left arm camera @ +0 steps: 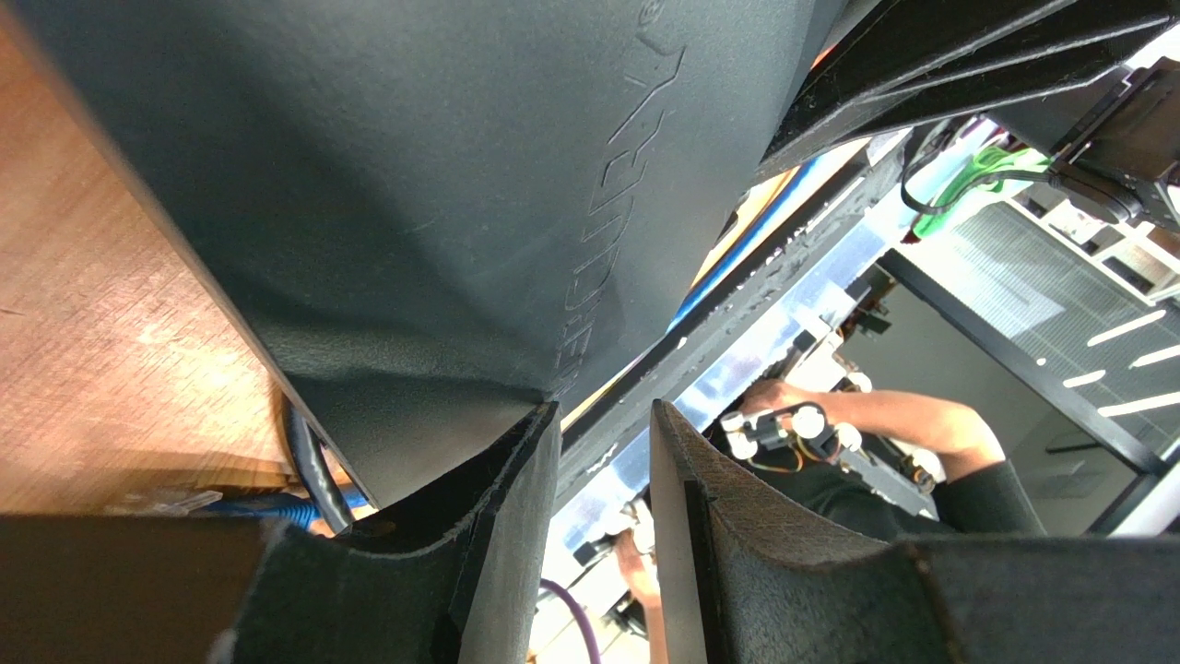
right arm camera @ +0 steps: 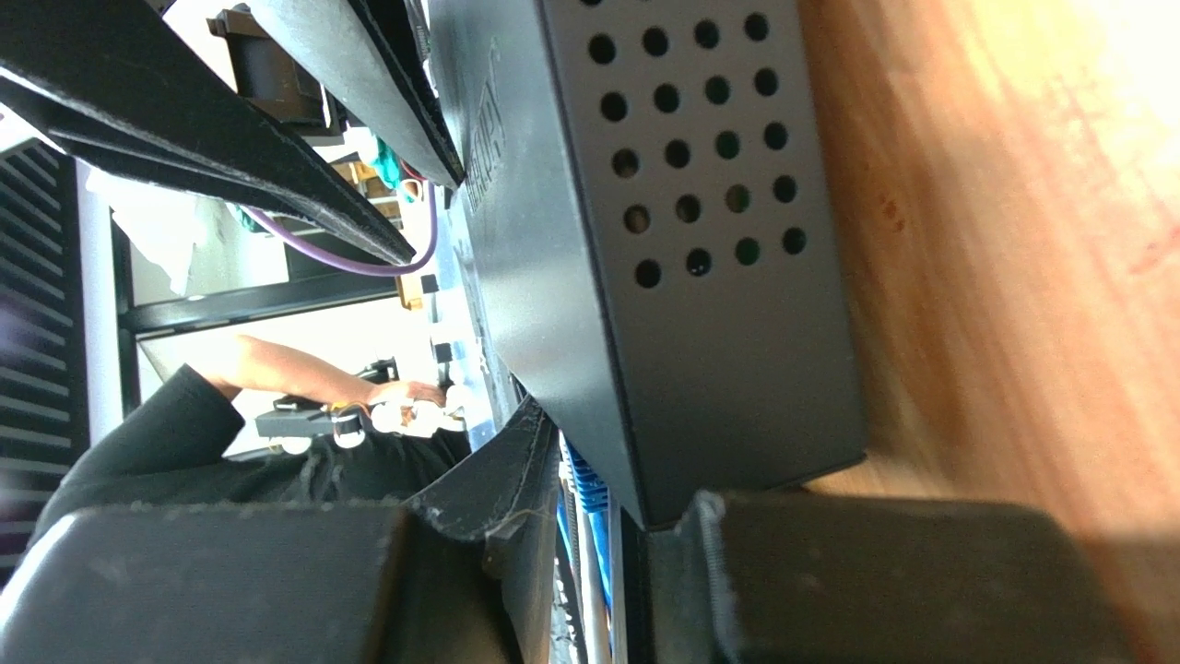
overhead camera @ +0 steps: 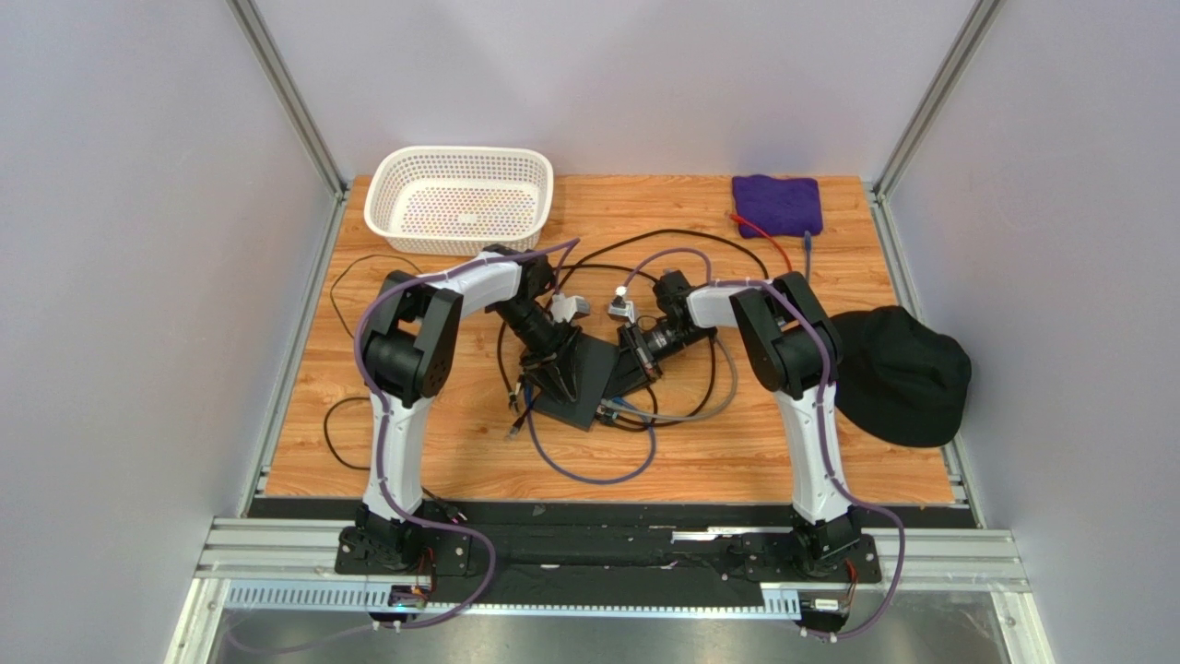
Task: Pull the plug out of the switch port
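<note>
Where arms crowd switch, plug hidden; left pincer slightly apart; right pincer straddles switch corner, closure unclear.

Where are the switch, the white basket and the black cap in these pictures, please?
switch (overhead camera: 589, 376), top external view, on its flat top face.
white basket (overhead camera: 457, 240), top external view, on its near wall.
black cap (overhead camera: 898, 374), top external view, on its crown.

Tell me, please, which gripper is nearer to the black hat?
Right. The right gripper is at the edge of the switch that faces the hat; the left gripper is at the switch's opposite side, farther away.
</note>
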Action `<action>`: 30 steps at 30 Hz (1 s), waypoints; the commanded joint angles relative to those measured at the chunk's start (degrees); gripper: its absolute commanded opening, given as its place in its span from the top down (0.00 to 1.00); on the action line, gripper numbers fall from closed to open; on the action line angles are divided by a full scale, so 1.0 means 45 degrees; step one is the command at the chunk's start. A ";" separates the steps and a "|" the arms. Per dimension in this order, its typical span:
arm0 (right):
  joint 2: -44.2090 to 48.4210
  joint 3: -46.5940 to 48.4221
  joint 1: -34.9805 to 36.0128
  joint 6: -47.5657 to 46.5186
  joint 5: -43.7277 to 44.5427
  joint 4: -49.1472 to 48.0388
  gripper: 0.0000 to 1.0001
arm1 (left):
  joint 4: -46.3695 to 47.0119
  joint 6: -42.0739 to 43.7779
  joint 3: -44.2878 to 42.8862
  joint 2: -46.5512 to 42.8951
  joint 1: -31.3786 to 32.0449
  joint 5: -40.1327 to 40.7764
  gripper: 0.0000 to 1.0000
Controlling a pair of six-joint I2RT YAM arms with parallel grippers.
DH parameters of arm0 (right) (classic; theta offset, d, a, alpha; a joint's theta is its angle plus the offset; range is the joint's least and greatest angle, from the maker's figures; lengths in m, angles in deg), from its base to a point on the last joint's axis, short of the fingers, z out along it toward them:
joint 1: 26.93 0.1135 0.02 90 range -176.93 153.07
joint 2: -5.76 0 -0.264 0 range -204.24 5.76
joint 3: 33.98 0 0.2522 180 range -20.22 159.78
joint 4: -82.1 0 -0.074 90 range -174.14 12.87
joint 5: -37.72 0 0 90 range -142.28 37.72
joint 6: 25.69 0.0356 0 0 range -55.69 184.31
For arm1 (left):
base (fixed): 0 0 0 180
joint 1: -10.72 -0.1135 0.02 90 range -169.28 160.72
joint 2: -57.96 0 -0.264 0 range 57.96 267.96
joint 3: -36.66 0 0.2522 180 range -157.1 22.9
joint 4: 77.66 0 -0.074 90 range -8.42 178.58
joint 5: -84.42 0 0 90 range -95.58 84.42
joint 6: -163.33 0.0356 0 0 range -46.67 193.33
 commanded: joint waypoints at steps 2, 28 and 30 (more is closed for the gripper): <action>-0.0167 -0.0797 -0.0003 -0.1358 0.2067 0.0126 0.93 | 0.2345 0.1242 0.0472 0.1134 -0.0062 0.4072 0.57; 0.0049 -0.0350 -0.0355 0.0515 0.2458 -0.1084 0.98 | 0.2209 0.1457 0.0354 0.1251 0.0075 0.4131 0.57; 0.0127 -0.0446 -0.0394 0.0575 0.2458 -0.1376 0.98 | 0.2208 0.1438 0.0354 0.1232 0.0075 0.4131 0.57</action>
